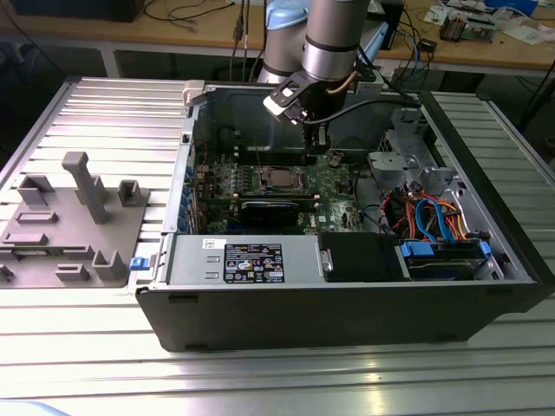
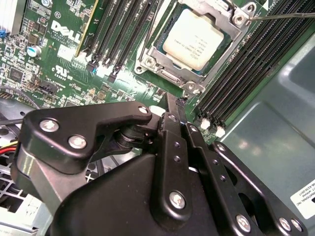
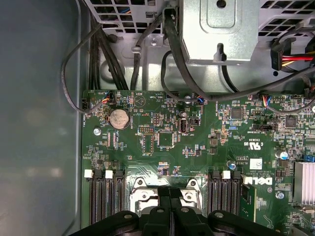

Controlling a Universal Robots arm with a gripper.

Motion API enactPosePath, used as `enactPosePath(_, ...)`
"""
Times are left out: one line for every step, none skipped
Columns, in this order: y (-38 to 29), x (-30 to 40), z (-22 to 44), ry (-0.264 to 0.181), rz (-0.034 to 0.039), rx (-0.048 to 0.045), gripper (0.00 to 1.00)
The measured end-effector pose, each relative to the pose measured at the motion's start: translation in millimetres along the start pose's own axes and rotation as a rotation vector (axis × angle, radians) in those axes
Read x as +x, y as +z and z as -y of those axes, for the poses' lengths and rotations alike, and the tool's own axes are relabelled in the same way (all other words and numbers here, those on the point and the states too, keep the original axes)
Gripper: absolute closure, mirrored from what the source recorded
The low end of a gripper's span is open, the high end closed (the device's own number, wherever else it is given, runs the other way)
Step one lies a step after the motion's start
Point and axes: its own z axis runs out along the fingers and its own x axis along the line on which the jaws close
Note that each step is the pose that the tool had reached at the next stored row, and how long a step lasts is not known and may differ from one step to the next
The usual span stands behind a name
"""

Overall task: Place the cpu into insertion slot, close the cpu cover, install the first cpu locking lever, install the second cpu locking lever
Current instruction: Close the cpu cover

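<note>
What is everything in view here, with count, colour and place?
table: one, silvery, ribbed, under everything.
case: one, black, open, on the table.
tray: one, grey, at the exterior view's left of the case.
board: one, green, on the case floor.
cpu: one, silvery-grey top, framed by the cover.
cover: one, silvery frame, lying around the cpu.
coin cell: one, silvery, on the board.
supply: one, grey, along the case's near wall.
cables: several, orange, blue, black, at the exterior view's right inside the case.
arm: one, silvery-grey, above the board.
gripper: one, black, shut, by the cover's edge.
</note>
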Motion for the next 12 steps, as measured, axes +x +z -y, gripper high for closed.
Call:
enactPosePath(0.0,0.0,0.1,0.0,0.0,0.0,0.89)
enactPosePath(0.1,0.0,0.1,0.0,0.0,0.0,0.89)
enactPosePath(0.1,0.0,0.2,0.0,0.0,0.0,0.89)
enactPosePath(0.1,0.0,0.4,0.0,0.0,0.0,0.89)
enactPosePath(0.2,0.0,0.6,0.0,0.0,0.0,0.89)
enactPosePath(0.4,-0.1,0.9,0.0,-0.0001,0.0,0.89)
enactPosePath(0.6,-0.2,1.6,0.0,-0.0002,-0.0002,0.89)
enactPosePath(0.8,-0.3,2.8,0.0,-0.0001,-0.0001,0.89)
enactPosePath(0.9,-0.5,4.1,0.0,0.0,-0.0001,0.89)
enactPosePath(1.1,-0.6,5.3,0.0,-0.0001,0.0,0.89)
enactPosePath(1.2,-0.8,6.4,0.0,0.0,0.0,0.89)
enactPosePath(1.7,-0.9,7.6,0.0,-0.0002,0.0,0.89)
